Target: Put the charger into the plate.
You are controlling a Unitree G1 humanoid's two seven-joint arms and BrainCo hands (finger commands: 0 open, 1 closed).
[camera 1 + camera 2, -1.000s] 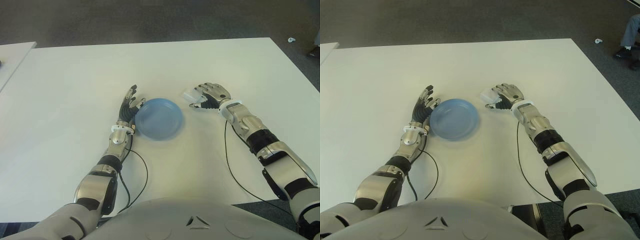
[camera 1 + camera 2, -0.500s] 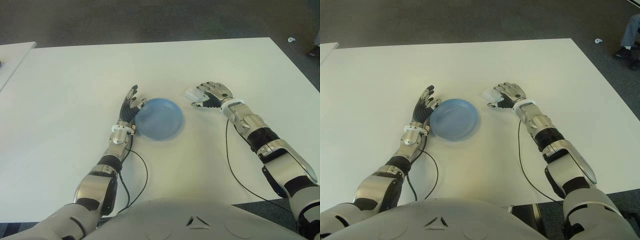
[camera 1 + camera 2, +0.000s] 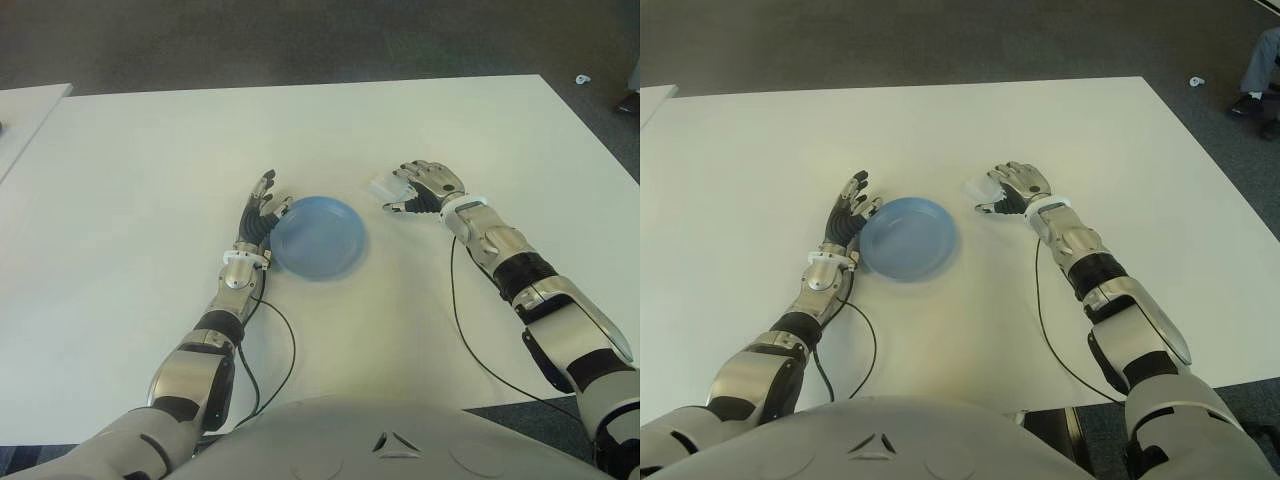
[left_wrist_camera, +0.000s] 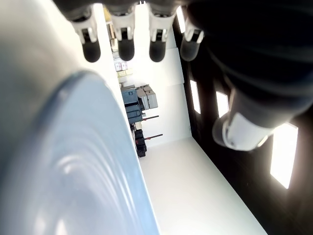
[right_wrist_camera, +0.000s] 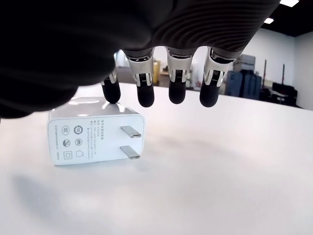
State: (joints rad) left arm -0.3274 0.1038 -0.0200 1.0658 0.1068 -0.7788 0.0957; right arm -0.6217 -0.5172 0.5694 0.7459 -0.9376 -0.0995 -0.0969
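A white charger point(image 3: 383, 186) lies on the white table point(image 3: 150, 170) just right of the blue plate point(image 3: 320, 237), its two prongs pointing toward the wrist camera point(image 5: 93, 137). My right hand point(image 3: 402, 190) hovers over the charger from the right, open. Its fingertips point(image 5: 145, 96) hang just above the charger's top edge and do not grip it. My left hand point(image 3: 262, 205) stands open against the plate's left rim point(image 4: 73, 161), fingers stretched away from me. Nothing lies in the plate.
A second white table point(image 3: 25, 110) stands off to the far left. On the dark floor beyond the table's far right corner lie a small white object point(image 3: 583, 79) and a person's leg and shoe point(image 3: 1260, 70).
My right hand has drawn slightly back and to the right, and its fingers have uncurled from the charger, which now lies free on the table. The left hand and plate have not moved.
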